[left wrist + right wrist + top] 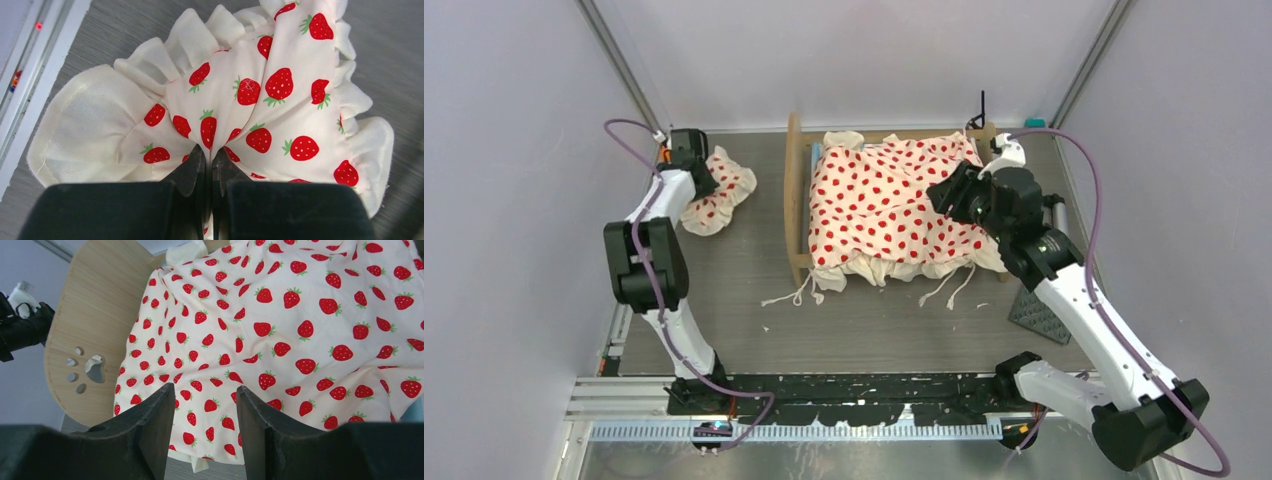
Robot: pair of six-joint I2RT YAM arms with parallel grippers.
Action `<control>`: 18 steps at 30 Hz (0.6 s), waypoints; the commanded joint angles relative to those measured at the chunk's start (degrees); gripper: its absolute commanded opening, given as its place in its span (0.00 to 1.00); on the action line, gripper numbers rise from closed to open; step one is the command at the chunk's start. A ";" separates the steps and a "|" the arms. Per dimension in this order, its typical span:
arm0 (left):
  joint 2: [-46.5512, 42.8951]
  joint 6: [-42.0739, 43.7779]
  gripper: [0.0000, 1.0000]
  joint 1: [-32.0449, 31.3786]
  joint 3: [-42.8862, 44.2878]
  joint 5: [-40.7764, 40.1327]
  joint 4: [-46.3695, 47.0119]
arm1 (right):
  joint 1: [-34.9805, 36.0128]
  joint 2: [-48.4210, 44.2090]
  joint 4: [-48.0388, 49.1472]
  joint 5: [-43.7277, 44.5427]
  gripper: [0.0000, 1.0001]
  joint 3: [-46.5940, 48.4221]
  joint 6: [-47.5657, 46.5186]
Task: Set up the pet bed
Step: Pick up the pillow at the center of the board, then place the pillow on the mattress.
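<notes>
Top view: the pet bed [795, 200] stands at the back centre, its strawberry cover [879, 205] spilling over the near edge. Bare table [754, 290] separates it from the ruffled pillow [724, 195] near the left wall [524, 150].

Left wrist view: the left gripper [210, 156] pinches a pillow fold.

Right wrist view: the right gripper [205, 392], fingers apart, hangs over the cover beside the paw-print end board [95, 335].

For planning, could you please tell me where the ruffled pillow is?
The ruffled pillow is being lifted off the table, left of the pet bed in the top view, pinched in the left tool.
</notes>
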 commanded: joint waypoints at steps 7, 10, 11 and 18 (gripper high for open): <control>-36.37 -0.48 0.00 -4.59 -6.87 14.33 6.04 | -0.34 -11.56 -1.14 2.51 0.53 -1.84 -4.32; -42.00 3.09 0.00 -12.04 -5.85 17.35 5.52 | -0.37 -14.01 -2.13 3.06 0.52 -1.93 -4.38; -43.19 4.48 0.00 -14.46 -5.07 18.58 5.41 | -0.35 -14.77 -2.43 3.12 0.52 -2.08 -4.36; -42.44 21.85 0.00 -31.19 0.42 33.72 5.13 | -0.34 -18.35 -6.24 4.24 0.52 -2.52 -4.33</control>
